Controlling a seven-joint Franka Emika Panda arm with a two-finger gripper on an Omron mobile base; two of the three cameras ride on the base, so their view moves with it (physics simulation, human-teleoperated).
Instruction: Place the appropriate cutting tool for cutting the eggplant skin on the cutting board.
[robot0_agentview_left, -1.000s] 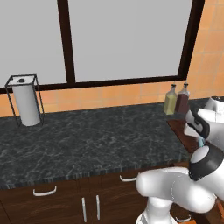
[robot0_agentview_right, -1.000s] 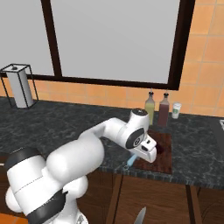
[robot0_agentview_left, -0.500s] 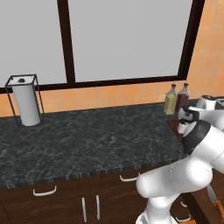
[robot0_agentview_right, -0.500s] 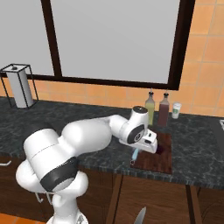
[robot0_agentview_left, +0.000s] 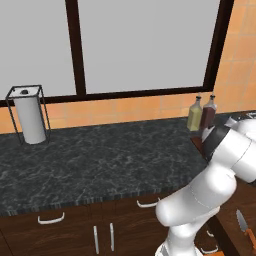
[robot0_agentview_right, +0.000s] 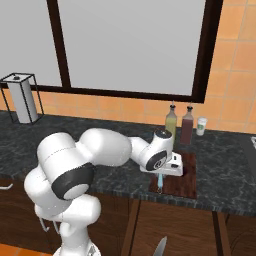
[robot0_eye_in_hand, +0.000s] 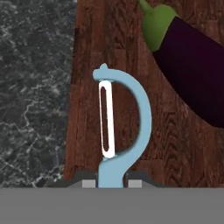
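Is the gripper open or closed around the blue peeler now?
Closed on it. In the hand view the gripper has its two tips against the handle of the blue peeler, above the cutting board, beside the eggplant.

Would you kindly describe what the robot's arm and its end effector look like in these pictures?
The arm is glossy white with rounded, bulbous segments, broken by dark grey to black bands at the joints; one round dark cap sits near the wrist. No cables are visible. The end effector has a white body in the right base view and two small dark grey, squared fingertips in the hand view.
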